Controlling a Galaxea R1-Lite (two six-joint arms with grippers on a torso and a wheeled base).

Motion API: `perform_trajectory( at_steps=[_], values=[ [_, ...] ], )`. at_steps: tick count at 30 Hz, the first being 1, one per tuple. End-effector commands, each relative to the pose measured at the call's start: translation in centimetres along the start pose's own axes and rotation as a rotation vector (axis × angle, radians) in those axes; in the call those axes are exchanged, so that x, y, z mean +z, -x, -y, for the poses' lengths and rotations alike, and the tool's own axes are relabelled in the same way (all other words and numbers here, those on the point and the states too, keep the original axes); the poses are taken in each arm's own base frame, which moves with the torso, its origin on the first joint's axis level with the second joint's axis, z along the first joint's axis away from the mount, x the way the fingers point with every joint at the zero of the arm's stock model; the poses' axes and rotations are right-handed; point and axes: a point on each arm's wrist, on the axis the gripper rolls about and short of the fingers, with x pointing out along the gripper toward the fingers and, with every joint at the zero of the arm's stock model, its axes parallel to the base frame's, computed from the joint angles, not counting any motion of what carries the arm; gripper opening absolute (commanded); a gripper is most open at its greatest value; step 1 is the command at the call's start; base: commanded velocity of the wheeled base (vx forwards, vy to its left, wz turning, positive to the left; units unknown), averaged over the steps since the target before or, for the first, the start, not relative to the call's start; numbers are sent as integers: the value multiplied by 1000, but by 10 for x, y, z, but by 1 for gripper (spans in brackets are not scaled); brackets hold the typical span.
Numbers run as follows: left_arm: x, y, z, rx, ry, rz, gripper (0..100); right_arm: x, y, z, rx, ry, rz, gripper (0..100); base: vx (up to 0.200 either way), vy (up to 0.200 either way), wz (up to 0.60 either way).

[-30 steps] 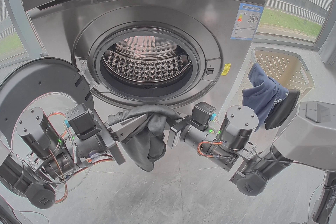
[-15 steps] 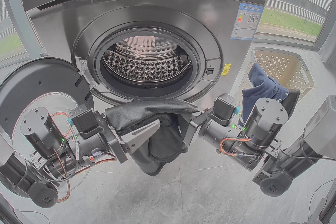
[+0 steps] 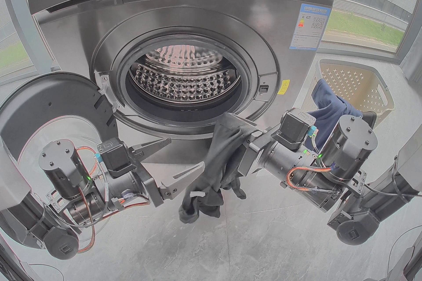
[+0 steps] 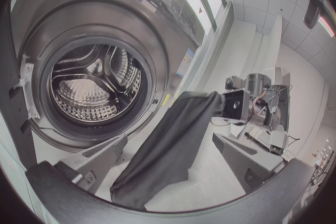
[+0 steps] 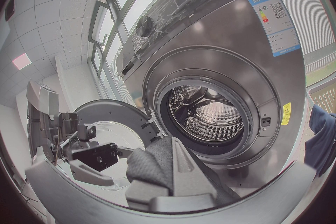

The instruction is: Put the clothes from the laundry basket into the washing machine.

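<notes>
Head view, right gripper (image 3: 239, 137) clamped on dark garment (image 3: 215, 167) hanging just below washer (image 3: 263, 18) opening, left gripper (image 3: 184, 153) spread open beside it, blue clothes (image 3: 329, 108) in basket (image 3: 351, 66).

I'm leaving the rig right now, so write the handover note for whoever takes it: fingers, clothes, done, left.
Left gripper: fingers open, holding nothing, beside the dark garment.
Right gripper: shut on the dark garment, which hangs in front of the washing machine, below its open doorway.
Done: nothing visible in the drum yet.
Left: load this garment, then the blue garment draped over the laundry basket on the robot's right.
</notes>
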Motion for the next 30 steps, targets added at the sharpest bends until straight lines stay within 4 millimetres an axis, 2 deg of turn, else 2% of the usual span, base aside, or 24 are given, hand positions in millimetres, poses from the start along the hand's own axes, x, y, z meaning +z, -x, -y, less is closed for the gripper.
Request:
perform_trajectory(
  at_steps=[1, 5, 9, 12, 16, 24, 30],
  values=[
    [-21, -5, -6, 18, 22, -74, 100, 7, 1, -1, 1, 1, 20, 0, 0, 0, 0],
    [-29, -3, -7, 34, 22, -110, 100, 9, 1, -2, 1, 7, 29, 0, 0, 0, 0],
    [-48, 5, -7, 48, 13, -196, 100, 21, -7, -2, -2, 15, 74, 0, 0, 0, 0],
    [-53, 8, -7, 48, 24, -223, 100, 24, -11, -2, -3, 25, 90, 0, 0, 0, 0],
    [-64, 10, -6, 42, 40, -268, 100, 33, -26, 1, -30, 30, 128, 0, 0, 0, 0],
    [-80, 9, 0, 11, 36, -334, 100, 21, -44, 4, -39, 31, 126, 0, 0, 0, 0],
    [-88, 1, 3, -9, 39, -351, 100, 24, -53, 4, -37, 30, 155, 0, 0, 0, 0]
  ],
)
